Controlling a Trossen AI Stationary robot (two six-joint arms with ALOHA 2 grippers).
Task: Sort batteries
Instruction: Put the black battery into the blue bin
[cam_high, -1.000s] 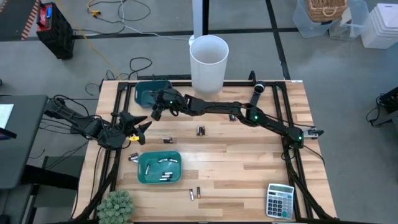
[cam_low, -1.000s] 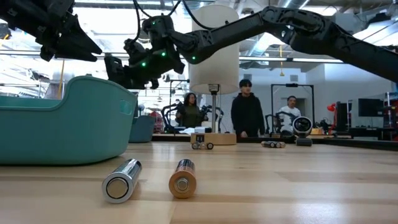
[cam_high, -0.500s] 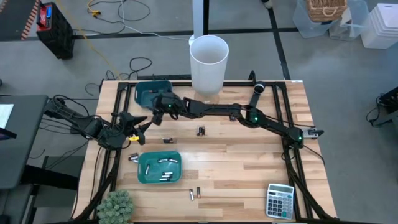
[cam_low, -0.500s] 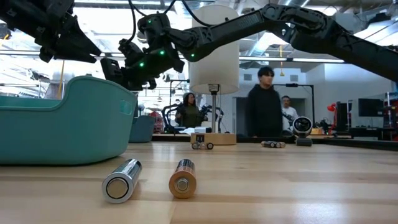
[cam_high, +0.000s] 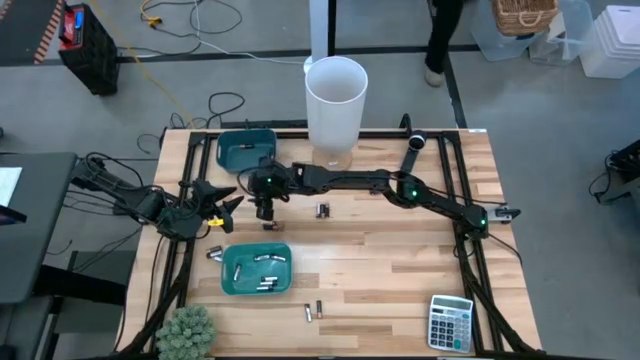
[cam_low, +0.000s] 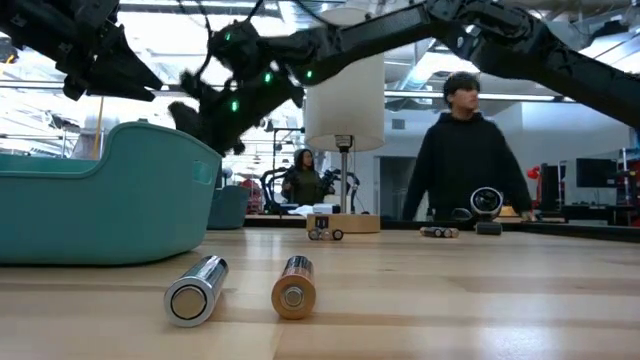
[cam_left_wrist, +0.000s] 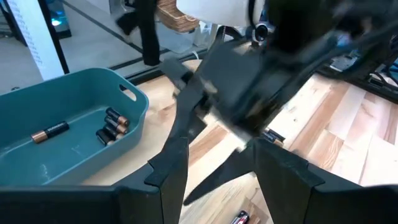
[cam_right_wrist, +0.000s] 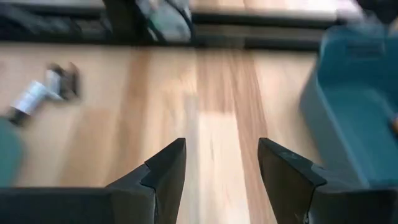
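Loose batteries lie on the wooden table: one (cam_high: 268, 225) just near-side of my right gripper, another (cam_high: 322, 210) to its right, one (cam_high: 213, 253) beside the near teal bin (cam_high: 284, 284), and two (cam_high: 313, 311) at the near edge. Those two also show in the low view, as the silvery battery (cam_low: 195, 290) and the copper-ended battery (cam_low: 293, 287). Several batteries (cam_left_wrist: 112, 124) lie in the far teal bin (cam_high: 245, 148). My right gripper (cam_high: 265, 203) (cam_right_wrist: 221, 168) hangs open and empty over bare wood. My left gripper (cam_high: 232, 198) (cam_left_wrist: 217, 180) waits open at the table's left.
A lamp with a tall white shade (cam_high: 336, 100) stands at the far edge. A calculator (cam_high: 450, 322) lies at the near right corner and a small plant (cam_high: 185, 330) at the near left. A person (cam_low: 462, 150) stands beyond the table. Bare wood stretches across the middle and right.
My right gripper has swung from above the far teal bin toward the table's near edge and now hangs over bare wood between the two bins. Behind the table, a person has walked across the room.
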